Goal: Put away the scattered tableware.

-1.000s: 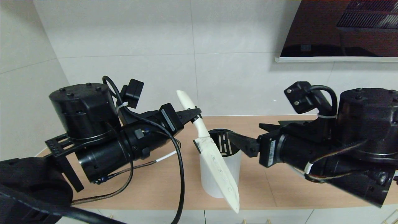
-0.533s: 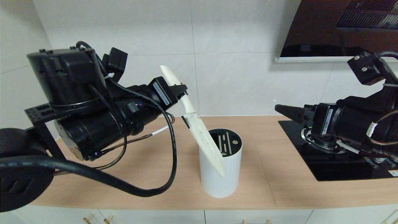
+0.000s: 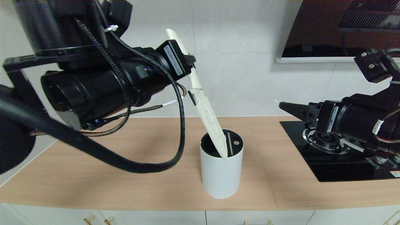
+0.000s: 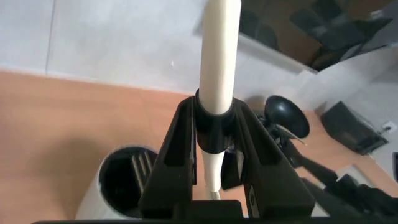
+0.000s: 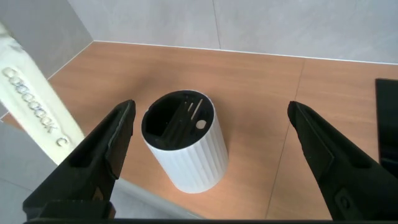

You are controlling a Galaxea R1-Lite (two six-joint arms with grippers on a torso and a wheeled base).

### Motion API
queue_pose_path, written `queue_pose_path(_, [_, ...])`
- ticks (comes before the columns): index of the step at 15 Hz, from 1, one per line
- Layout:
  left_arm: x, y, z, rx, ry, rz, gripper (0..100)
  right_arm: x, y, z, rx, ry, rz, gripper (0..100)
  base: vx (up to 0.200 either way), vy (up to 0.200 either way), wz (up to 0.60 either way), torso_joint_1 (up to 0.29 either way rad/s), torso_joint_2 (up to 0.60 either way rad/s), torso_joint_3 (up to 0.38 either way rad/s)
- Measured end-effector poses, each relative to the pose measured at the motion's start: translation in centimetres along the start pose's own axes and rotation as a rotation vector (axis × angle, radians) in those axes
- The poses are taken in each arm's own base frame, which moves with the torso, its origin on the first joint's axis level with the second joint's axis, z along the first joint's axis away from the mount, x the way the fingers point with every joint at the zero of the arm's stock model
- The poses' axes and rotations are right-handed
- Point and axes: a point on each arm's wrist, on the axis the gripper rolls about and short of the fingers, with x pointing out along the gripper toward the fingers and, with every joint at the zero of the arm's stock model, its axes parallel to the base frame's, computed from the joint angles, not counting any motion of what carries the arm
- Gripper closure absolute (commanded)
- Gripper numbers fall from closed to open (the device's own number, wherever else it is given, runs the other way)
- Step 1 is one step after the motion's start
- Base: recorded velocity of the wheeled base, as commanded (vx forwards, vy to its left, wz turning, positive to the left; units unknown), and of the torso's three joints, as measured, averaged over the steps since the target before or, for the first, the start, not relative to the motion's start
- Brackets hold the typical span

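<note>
One white knife [image 3: 207,120], one knife holder [image 3: 222,175] and two grippers.

The left gripper [image 3: 191,64] is clamped on the knife's pale handle, with both fingers tight against its sides in the left wrist view [image 4: 214,118]. The handle [image 4: 219,50] points up and away, and the blade slants down toward the holder. In the head view the blade tip lies over the near rim of the holder's dark top. Whether it touches or has entered a slot cannot be told. One line of small dark print runs along the blade [image 5: 34,106].

The holder is a white ribbed cylinder standing upright on the wooden counter [image 3: 125,175]. Its black top insert [image 5: 180,115] has several narrow slots and one small round pale spot.

The right gripper [image 3: 289,109] is held above the counter, well to the right of the holder, and grasps nothing. Its two fingers are spread wide, and in the right wrist view [image 5: 211,111] the holder [image 5: 189,155] sits between them, farther off.

Each gripper carries one white printed label: left [image 3: 173,61], right [image 3: 331,120].

One black cooktop [image 3: 343,168] is set into the counter at right and shows one round burner [image 3: 326,140]. It has one small sticker [image 3: 395,174] at its near corner. One dark range hood [image 3: 343,28] hangs on the white tiled wall [image 3: 237,78].
</note>
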Motion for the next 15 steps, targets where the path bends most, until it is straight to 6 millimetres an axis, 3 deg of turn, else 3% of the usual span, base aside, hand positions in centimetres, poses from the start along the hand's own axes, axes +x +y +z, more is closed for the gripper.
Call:
queue_pose_path(6, [4.3,-0.7,-3.2,0.233,-0.266,0.237,100,0.3,0.0,-0.2,-0.001,0.008,-0.003,0,0.000,0.000,0.00,0.000,0.00,0.000])
queue_pose_path(15, [6.7,0.6,-7.5,0.351,-0.280,0.282,100,0.7,0.0,-0.7,-0.004,0.028,-0.005,0,0.000,0.000,0.00,0.000,0.00,0.000])
